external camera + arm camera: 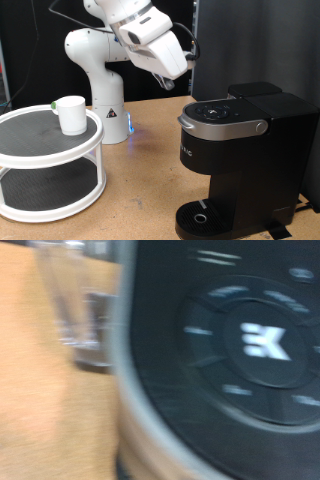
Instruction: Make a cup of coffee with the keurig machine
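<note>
Sitting on the white round two-tier stand (45,135) at the exterior view's left: the small white cylindrical cup (71,114). Tool (189,61) hovers beside the boxy black keurig machine (240,150) on the wooden table (140,190), grip empty; wrist view shows a blurred white "K" logo (263,341).

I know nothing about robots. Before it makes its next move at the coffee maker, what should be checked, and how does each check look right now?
1. The cup stands upright on the top tier of the white round shelf: ok.
2. Cup under the spout on the drip base of the keurig machine: not ok, base is bare.
3. Machine lid closed: ok.
4. End effector beside the machine, clear of it: ok.
5. End effector carries nothing: ok.
6. Wrist view sharp: not ok, blurred button panel.
</note>
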